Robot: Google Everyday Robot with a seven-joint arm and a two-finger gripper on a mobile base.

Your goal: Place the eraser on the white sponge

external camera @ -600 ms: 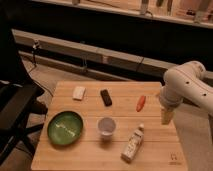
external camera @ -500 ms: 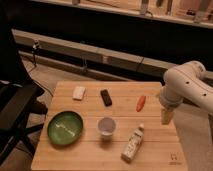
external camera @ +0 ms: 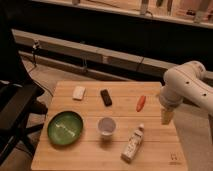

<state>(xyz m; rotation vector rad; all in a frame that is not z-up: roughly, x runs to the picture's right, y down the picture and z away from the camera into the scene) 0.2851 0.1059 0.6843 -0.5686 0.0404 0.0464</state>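
Observation:
The eraser [external camera: 106, 97] is a small black flat block lying on the wooden table [external camera: 90, 150], towards the back middle. The white sponge [external camera: 79, 92] is a cream pad lying a short way to the left of it, apart from it. My gripper [external camera: 166, 117] hangs from the white arm [external camera: 187, 87] at the table's right edge, well to the right of the eraser and above the table surface. It holds nothing that I can see.
An orange-red carrot-like object [external camera: 141, 103] lies right of the eraser. A green plate [external camera: 65, 127] sits front left, a translucent cup [external camera: 106, 126] in the front middle, and a bottle [external camera: 132, 144] lies front right. A black chair [external camera: 15, 107] stands left of the table.

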